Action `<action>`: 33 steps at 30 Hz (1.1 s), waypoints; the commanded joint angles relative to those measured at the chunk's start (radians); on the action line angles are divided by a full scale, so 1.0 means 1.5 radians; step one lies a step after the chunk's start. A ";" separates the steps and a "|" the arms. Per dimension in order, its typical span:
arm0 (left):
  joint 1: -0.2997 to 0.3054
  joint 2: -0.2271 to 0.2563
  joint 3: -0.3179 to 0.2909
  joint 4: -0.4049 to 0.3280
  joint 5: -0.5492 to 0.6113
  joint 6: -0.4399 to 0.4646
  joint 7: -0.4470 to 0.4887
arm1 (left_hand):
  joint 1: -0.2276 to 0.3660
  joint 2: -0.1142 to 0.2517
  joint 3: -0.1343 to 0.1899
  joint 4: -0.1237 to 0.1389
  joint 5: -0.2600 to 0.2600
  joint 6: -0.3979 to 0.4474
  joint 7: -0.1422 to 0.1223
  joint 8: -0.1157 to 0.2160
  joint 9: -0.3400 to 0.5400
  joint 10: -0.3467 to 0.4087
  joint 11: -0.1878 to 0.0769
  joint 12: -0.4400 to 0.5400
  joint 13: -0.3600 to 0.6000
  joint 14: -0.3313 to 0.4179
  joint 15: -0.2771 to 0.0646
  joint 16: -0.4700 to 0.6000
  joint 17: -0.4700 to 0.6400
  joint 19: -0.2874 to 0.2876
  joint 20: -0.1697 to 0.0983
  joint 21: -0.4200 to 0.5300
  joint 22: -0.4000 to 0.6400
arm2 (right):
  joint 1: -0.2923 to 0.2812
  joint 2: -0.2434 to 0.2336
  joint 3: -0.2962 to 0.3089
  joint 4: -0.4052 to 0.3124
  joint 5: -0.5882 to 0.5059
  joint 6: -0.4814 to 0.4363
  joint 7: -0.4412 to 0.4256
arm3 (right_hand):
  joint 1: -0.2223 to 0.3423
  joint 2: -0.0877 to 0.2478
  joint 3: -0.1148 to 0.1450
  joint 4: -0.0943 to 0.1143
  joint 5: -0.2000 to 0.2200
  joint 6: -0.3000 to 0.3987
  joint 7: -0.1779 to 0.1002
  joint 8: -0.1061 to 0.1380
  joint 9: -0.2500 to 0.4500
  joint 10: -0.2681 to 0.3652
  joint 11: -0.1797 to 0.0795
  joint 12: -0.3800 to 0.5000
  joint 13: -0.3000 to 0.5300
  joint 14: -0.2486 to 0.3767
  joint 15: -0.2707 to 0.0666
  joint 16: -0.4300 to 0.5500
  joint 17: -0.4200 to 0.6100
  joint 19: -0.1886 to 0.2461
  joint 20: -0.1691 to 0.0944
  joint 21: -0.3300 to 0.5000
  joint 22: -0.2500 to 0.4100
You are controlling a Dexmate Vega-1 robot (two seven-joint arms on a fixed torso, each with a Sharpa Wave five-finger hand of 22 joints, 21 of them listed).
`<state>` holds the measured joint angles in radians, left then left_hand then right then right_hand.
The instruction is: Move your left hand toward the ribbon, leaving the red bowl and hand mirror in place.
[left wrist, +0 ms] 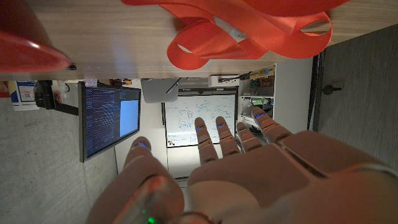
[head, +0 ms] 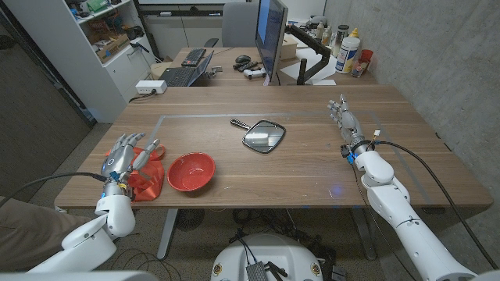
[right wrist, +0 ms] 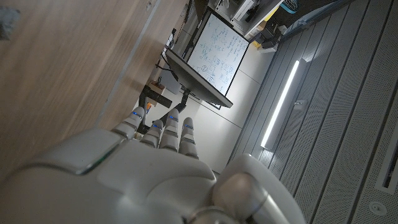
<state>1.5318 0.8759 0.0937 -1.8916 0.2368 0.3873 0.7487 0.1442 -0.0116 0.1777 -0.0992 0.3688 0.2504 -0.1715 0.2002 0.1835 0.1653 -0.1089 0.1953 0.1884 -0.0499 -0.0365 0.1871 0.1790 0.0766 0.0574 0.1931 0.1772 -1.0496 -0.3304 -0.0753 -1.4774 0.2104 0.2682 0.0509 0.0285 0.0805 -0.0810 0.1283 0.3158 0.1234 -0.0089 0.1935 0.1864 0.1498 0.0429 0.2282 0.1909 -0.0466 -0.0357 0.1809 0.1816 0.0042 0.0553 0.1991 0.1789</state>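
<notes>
Wooden table (head: 312, 168) carries a red ribbon (head: 148, 178) near its left front edge, a red bowl (head: 191, 171) just beside it, and a hand mirror (head: 261, 135) mid-table.

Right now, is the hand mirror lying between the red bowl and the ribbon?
No. In the head view the red bowl sits between the ribbon and the hand mirror.

No text, label or number can be read; writing on the monitor (left wrist: 111, 122) and whiteboard (left wrist: 200, 118) is too small.
</notes>
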 commanded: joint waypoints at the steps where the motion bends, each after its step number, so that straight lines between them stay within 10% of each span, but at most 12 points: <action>1: 0.001 0.012 0.010 0.003 -0.013 0.004 0.010 | -0.002 0.000 0.000 -0.005 0.001 0.003 -0.001 -0.002 0.003 0.001 0.000 0.004 0.001 -0.002 -0.015 0.002 0.002 0.002 0.000 0.004 0.002 | 0.010 0.001 -0.004 0.012 -0.001 -0.002 0.005 | 0.004 0.025 0.005 0.001 0.005 0.001 0.002 0.000 0.002 -0.001 0.000 -0.002 0.000 -0.001 -0.001 0.003 0.001 0.000 0.000 0.000 0.002; 33: 0.007 0.018 0.021 0.024 -0.052 0.019 0.015 | -0.003 0.001 -0.002 -0.005 0.001 0.004 0.000 -0.002 0.003 0.000 0.000 0.004 0.001 -0.003 -0.015 0.002 0.002 0.003 0.000 0.004 0.002 | 0.011 0.006 -0.008 0.010 0.001 -0.017 0.004 | 0.003 0.024 0.005 0.002 0.004 0.000 0.001 0.000 0.002 0.003 -0.004 0.000 0.000 -0.002 -0.001 0.003 0.001 -0.002 0.000 -0.001 0.002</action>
<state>1.5513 0.9013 0.1133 -1.8713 0.1786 0.4111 0.7716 0.1442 -0.0115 0.1735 -0.1034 0.3688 0.2571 -0.1717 0.2002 0.1835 0.1653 -0.1088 0.1953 0.1884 -0.0499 -0.0365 0.1872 0.1790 0.0766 0.0573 0.1931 0.1772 -1.0285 -0.3238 -0.0869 -1.4527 0.2164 0.2524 0.0658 0.0285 0.0805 -0.0810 0.1283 0.3159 0.1234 -0.0089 0.1935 0.1863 0.1535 0.0392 0.2282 0.1909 -0.0465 -0.0357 0.1809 0.1817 0.0043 0.0553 0.1991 0.1789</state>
